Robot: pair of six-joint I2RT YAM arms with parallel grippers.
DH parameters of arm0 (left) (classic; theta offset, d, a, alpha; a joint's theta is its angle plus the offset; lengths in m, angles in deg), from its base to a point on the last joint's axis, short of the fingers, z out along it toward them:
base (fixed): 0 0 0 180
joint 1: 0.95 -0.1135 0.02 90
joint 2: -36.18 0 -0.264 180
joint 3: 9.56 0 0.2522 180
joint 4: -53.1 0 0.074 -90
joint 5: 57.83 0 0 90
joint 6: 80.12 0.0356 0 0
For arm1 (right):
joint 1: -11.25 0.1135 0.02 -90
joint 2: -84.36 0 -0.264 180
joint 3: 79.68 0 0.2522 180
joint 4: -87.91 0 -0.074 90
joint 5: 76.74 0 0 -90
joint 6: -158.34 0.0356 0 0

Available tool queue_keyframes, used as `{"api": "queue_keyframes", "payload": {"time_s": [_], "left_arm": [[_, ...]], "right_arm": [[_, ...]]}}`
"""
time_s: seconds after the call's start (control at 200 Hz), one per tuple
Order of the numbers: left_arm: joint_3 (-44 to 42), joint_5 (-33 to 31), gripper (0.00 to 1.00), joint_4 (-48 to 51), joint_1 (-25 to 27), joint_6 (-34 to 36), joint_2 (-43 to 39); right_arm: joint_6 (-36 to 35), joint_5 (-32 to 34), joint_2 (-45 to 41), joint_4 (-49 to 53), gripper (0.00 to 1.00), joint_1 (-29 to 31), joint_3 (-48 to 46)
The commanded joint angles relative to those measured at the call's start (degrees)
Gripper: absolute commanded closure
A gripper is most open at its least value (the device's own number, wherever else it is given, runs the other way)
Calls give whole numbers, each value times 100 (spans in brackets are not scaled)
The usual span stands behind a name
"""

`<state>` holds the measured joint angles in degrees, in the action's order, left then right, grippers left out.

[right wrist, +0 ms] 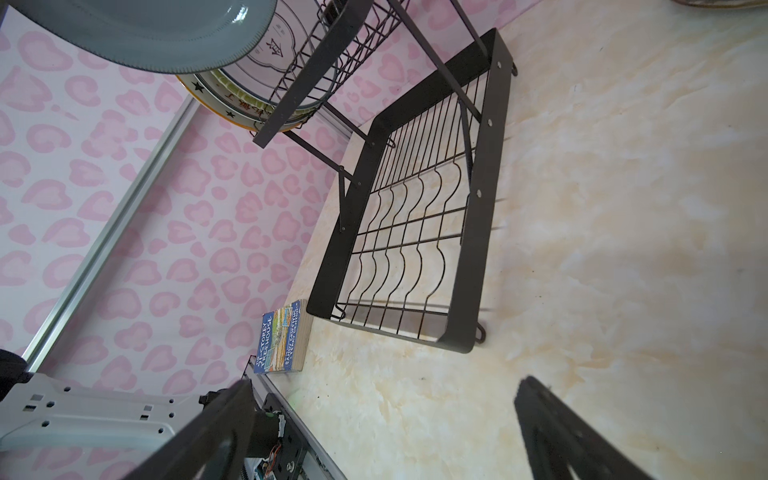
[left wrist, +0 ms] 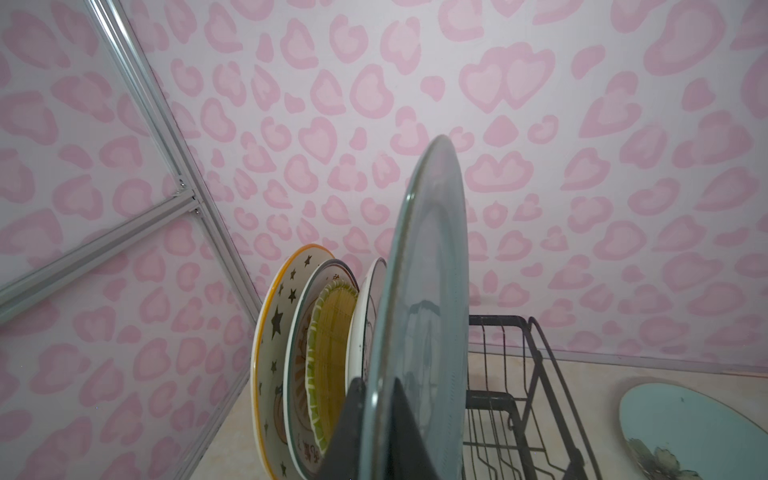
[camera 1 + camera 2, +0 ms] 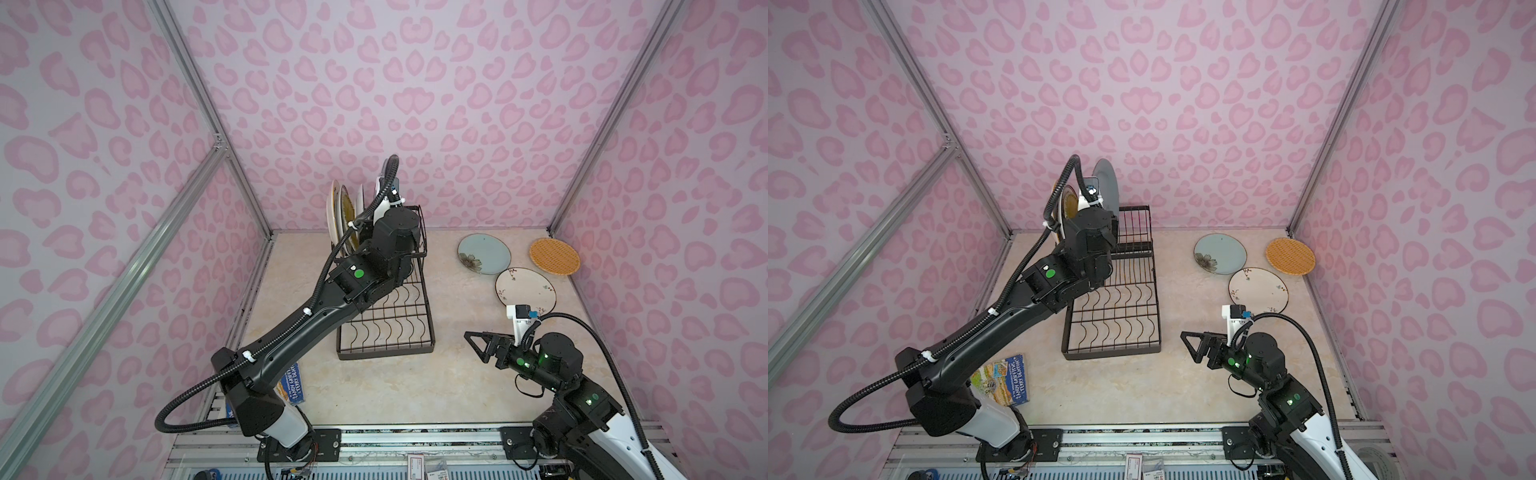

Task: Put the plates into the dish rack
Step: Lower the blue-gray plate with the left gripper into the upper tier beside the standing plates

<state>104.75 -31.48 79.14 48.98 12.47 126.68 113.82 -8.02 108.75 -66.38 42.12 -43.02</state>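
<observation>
**Grey plate at rack, left side**

My left gripper (image 2: 376, 388) pinches the rim of the large plain grey-blue plate (image 2: 419, 291), upright beside the standing plates (image 2: 291, 332) in the raised tier of the black wire dish rack (image 1: 482, 208). Whether its lower edge is seated, I cannot tell. My right gripper (image 1: 380, 388) hangs spread above the beige marbled tabletop (image 3: 374, 386).

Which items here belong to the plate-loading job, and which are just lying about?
Job: dish rack; grey-blue plate in the left tool; racked plates; pale blue flowered plate, white printed plate and orange woven plate on the table.
Lying about: book at the table's left edge.
</observation>
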Motion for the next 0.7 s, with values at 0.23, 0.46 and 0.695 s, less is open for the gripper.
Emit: {"api": "queue_keyframes", "payload": {"time_s": [0.23,0.46,0.695], "left_arm": [[-7,-290,96,-972,-235,805,223],[-210,-156,96,-933,-396,795,231],[-301,-139,96,-935,-466,839,376]], "right_arm": [[45,28,-121,-86,3,7,-107],[58,30,-157,-97,3,9,-139],[76,43,-179,-95,3,13,-147]]}}
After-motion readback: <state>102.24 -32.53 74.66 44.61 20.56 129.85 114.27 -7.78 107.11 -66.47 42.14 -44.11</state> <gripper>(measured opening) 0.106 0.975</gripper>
